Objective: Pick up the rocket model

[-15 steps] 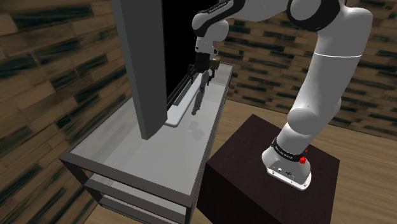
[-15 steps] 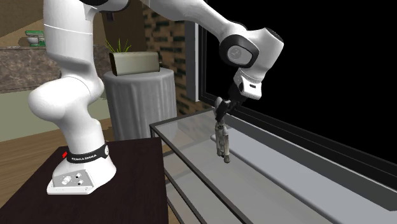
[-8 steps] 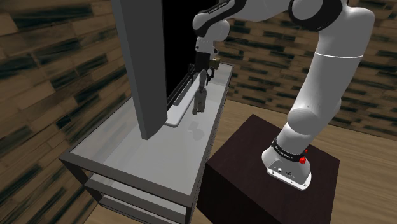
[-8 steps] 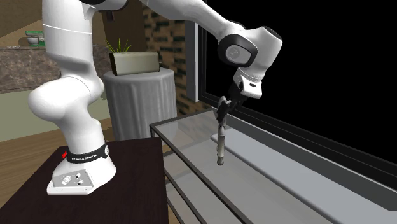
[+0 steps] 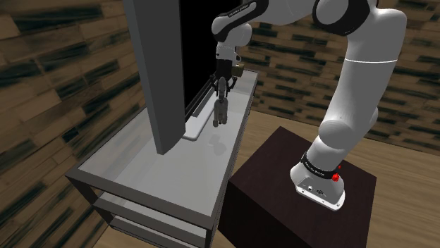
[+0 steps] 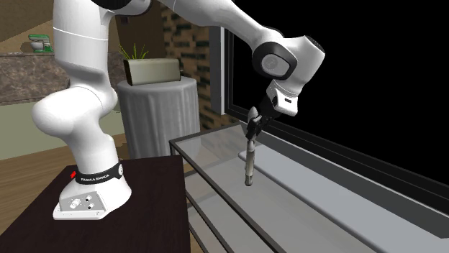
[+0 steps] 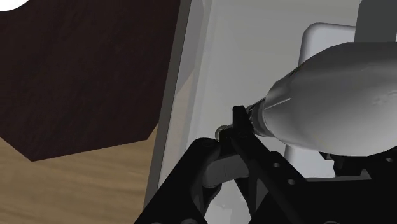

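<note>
The rocket model (image 5: 221, 109), a slim grey body, hangs upright over the far end of the glass-topped table (image 5: 155, 172). My gripper (image 5: 223, 83) is shut on its upper end. In the second exterior view the rocket model (image 6: 249, 162) reaches down from the gripper (image 6: 252, 128) to just above the tabletop (image 6: 302, 208); I cannot tell whether its lower end touches. In the wrist view the black fingers (image 7: 254, 156) clasp the narrow end of the rocket model (image 7: 337, 95), whose wide grey body bulges away from them.
A tall dark panel (image 5: 159, 70) with a black area behind it stands along the table's far side, and a flat white slab (image 5: 201, 121) lies at its foot. The dark stand (image 5: 296, 197) sits beside the table. A round pedestal with a planter (image 6: 155, 100) is behind.
The fingers have closed on the rocket's upper end. The rocket, tilted a second ago, now hangs straight, and the hand has shifted slightly.
</note>
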{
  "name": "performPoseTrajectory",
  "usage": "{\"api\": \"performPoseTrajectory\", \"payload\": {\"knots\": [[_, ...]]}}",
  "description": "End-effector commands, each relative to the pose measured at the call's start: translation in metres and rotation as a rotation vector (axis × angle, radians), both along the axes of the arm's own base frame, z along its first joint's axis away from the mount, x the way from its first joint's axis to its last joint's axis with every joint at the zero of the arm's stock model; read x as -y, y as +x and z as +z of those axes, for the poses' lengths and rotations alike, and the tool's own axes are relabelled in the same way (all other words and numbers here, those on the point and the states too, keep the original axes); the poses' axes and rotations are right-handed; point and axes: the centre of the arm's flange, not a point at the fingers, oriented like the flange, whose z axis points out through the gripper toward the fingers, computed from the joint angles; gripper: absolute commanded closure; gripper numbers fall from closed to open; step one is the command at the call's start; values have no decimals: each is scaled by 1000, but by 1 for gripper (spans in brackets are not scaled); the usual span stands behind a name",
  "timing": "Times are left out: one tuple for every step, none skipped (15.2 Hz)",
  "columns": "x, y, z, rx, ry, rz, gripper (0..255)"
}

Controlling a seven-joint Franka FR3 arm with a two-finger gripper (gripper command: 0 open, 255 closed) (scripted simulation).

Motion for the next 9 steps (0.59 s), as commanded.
{"api": "performPoseTrajectory", "payload": {"knots": [[-2,15,8,21,-1,10,255],[-2,15,13,21,-1,10,255],[-2,15,18,21,-1,10,255],[-2,15,24,21,-1,10,255],[-2,15,29,21,-1,10,255],[-2,15,34,21,-1,10,255],[-2,15,40,21,-1,10,255],[-2,15,40,21,-1,10,255],[-2,15,40,21,-1,10,255]]}}
